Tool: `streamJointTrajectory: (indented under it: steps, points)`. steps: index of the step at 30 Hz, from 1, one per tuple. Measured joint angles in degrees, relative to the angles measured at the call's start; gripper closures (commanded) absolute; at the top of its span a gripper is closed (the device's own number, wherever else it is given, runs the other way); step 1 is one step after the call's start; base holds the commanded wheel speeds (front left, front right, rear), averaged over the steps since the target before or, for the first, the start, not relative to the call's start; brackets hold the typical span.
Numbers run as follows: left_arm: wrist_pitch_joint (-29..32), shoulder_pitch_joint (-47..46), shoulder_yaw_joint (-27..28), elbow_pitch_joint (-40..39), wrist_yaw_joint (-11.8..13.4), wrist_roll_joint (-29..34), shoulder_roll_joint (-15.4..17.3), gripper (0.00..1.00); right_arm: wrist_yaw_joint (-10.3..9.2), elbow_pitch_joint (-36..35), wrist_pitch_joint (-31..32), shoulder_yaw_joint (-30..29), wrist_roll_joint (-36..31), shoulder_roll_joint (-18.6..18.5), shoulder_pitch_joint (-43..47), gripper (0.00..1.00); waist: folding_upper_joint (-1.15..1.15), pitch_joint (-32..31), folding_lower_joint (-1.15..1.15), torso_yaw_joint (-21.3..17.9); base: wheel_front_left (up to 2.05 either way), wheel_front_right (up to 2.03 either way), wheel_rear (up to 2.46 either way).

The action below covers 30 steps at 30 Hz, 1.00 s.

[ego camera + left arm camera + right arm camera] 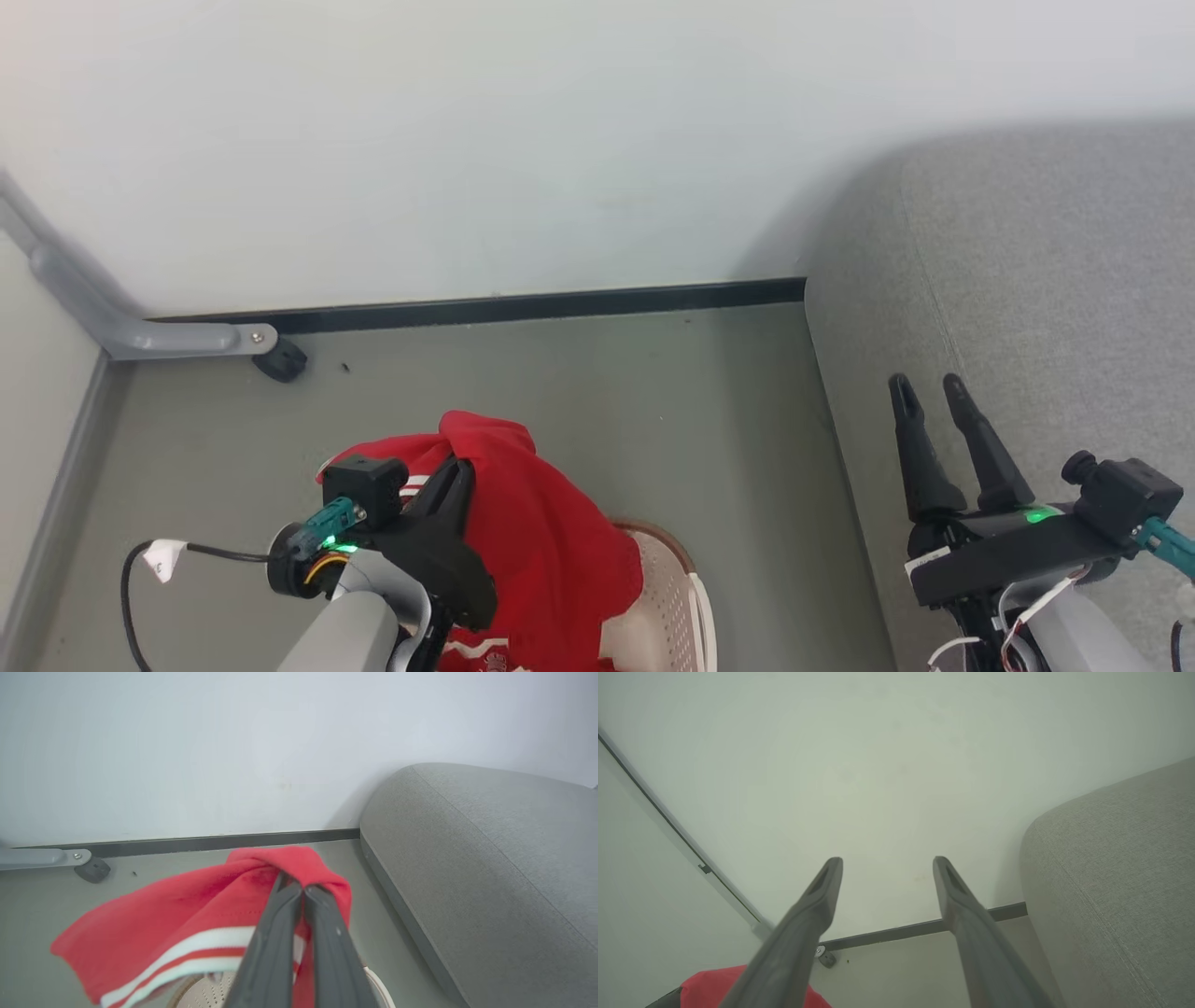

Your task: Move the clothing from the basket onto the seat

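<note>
The clothing (551,537) was soft matt red cloth with smooth white stripes. The basket (665,583) was cream perforated plastic, faintly glossy. The seat (1046,271) wore rough grey woven fabric. The floor (607,392) looked smooth and matt.

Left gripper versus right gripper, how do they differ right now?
The left gripper is shut, pinching the red clothing; the right gripper stands open with nothing between its fingers. The left gripper holds its load above the basket, while the right gripper is over by the seat. Both have two long dark fingers pointing toward the wall.
</note>
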Motion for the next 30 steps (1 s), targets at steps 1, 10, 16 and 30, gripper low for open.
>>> streamJointTrajectory:
  steps: [1,10,16,30]
  points:
    - [-0.01,0.34,-0.12,-1.16,0.0,-0.48,0.02,1.0,0.0,0.03,0.0,0.27,0.11,0.0,0.38,0.0,0.0,-0.67,0.0,0.26,0.0,0.0,0.0]
    - [-0.01,2.42,-2.5,-10.32,0.0,-3.59,1.07,1.0,0.0,-0.05,0.0,3.15,1.22,-0.62,2.99,0.0,0.0,-6.24,0.0,2.12,0.0,0.0,0.0]
    - [-0.02,3.76,-3.47,-16.0,0.0,-4.5,2.88,1.0,0.0,-1.1,0.0,5.59,1.72,-1.16,4.87,0.0,0.0,-8.63,0.0,3.12,0.0,0.0,0.0]
    - [0.6,4.67,-4.37,-24.5,0.01,-5.32,4.97,1.0,0.0,-2.35,0.08,14.44,3.64,-3.27,4.43,0.0,0.01,-9.16,0.01,3.78,0.0,0.0,0.0]
